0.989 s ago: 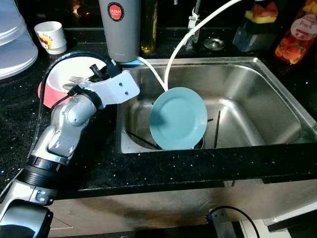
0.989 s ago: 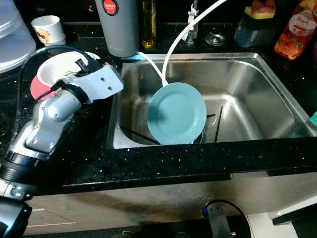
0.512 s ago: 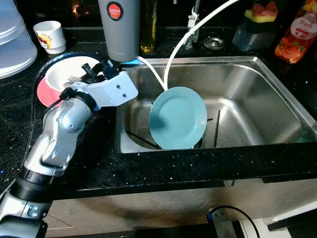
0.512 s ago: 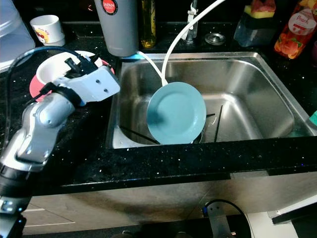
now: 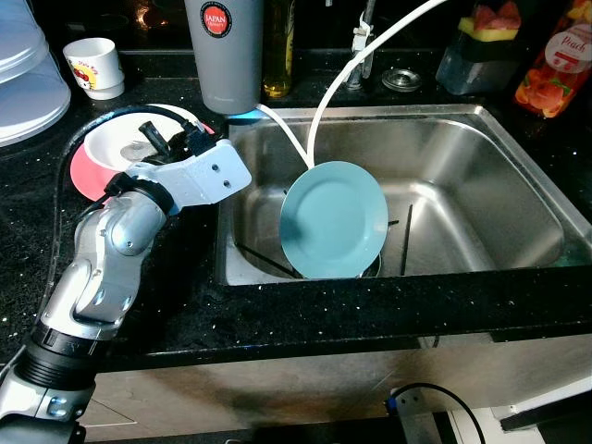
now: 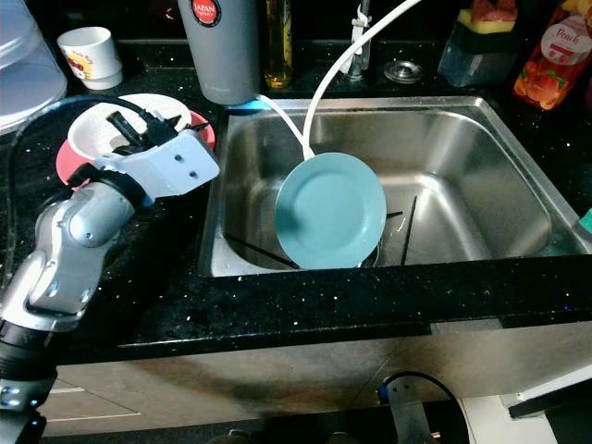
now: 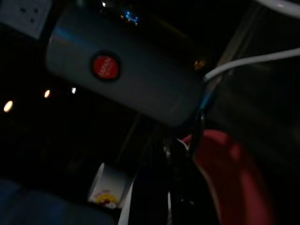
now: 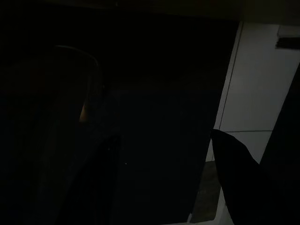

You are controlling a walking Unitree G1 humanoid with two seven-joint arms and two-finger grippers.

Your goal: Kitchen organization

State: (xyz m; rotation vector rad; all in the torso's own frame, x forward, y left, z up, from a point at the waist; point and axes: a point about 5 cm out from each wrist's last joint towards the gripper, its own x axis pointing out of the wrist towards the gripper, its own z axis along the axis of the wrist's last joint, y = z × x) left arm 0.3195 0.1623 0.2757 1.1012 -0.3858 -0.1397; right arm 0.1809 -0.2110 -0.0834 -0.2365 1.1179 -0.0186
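Here, white bowl (image 5: pixel 125 148): upper left, nested on the pink plate (image 5: pixel 85 176) on the black tabletop (image 5: pixel 185 277); glazed, stiff, slippery, likely breakable; best taken at the rim.
Left gripper (image 5: pixel 159 141): at the bowl's rim; jaws' state cannot be told.
Blue plate (image 5: pixel 333 220): smooth, leaning upright in the steel sink (image 5: pixel 481 185).
Right gripper: idle, dark.

Very dark throughout. Showed a grey cylindrical canister (image 7: pixel 126 84) with a round red label (image 7: pixel 105 67), lying slantwise across the frame. Caught a white hose (image 7: pixel 248 62) running off from beside the canister's end. Made out the rim of a red dish (image 7: pixel 234 173) close to the lens, with the left end effector (image 7: pixel 171 187) as dim black shapes against it, fingers unreadable. Picked up a white printed cup (image 7: pixel 108 190) beyond.
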